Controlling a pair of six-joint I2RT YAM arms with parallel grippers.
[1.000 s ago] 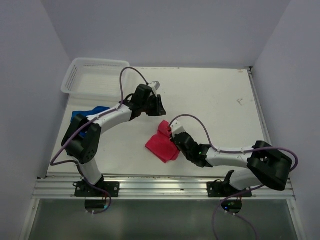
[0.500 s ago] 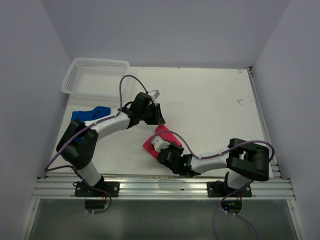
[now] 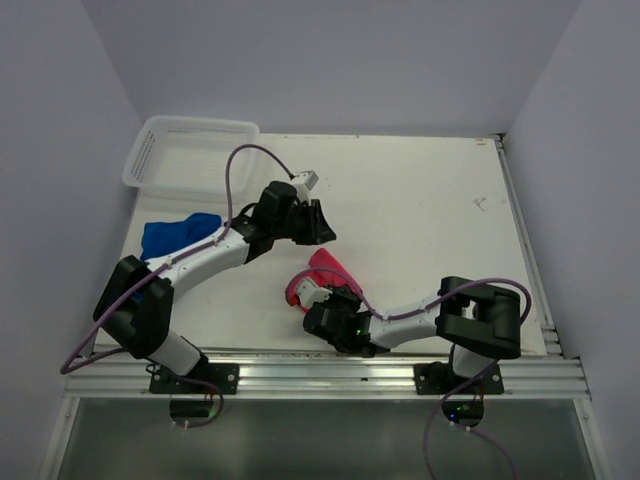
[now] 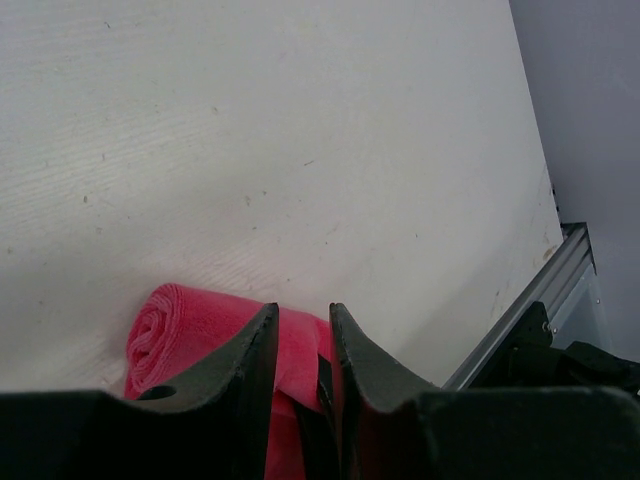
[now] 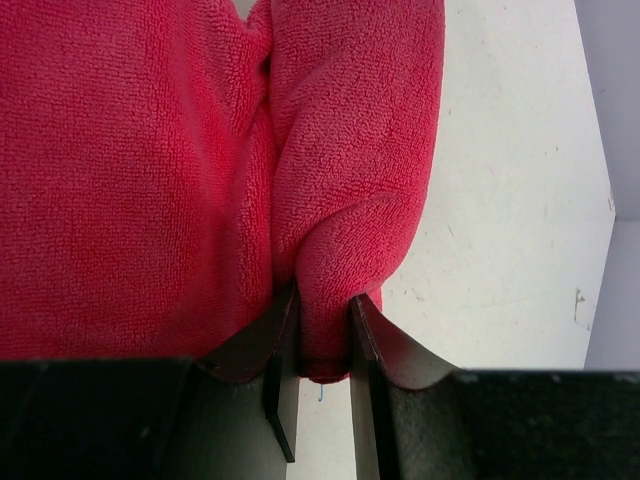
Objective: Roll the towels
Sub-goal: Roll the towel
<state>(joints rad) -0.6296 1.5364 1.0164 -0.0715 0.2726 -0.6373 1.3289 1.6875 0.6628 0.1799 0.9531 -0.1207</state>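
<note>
The pink towel [image 3: 322, 270] lies front of centre, bunched into a loose roll; its spiral end [image 4: 152, 332] shows in the left wrist view. My right gripper [image 3: 308, 297] comes in low from the near side and is shut on a thick fold of this towel [image 5: 330, 200], with cloth pinched between its jaws [image 5: 322, 300]. My left gripper [image 3: 322, 233] hovers just behind the roll, its jaws [image 4: 301, 310] a narrow gap apart, with pink cloth visible beyond them. The blue towel [image 3: 178, 233] lies crumpled at the left.
A white mesh basket [image 3: 190, 150] stands at the back left corner. The aluminium rail [image 3: 330, 372] runs along the near edge, close to the right arm's forearm. Walls close in the table on the left, back and right.
The right arm has swung left and nearer the front edge with the pink towel. The towel has gone from a flat patch to a narrow roll. The left gripper rose slightly.
</note>
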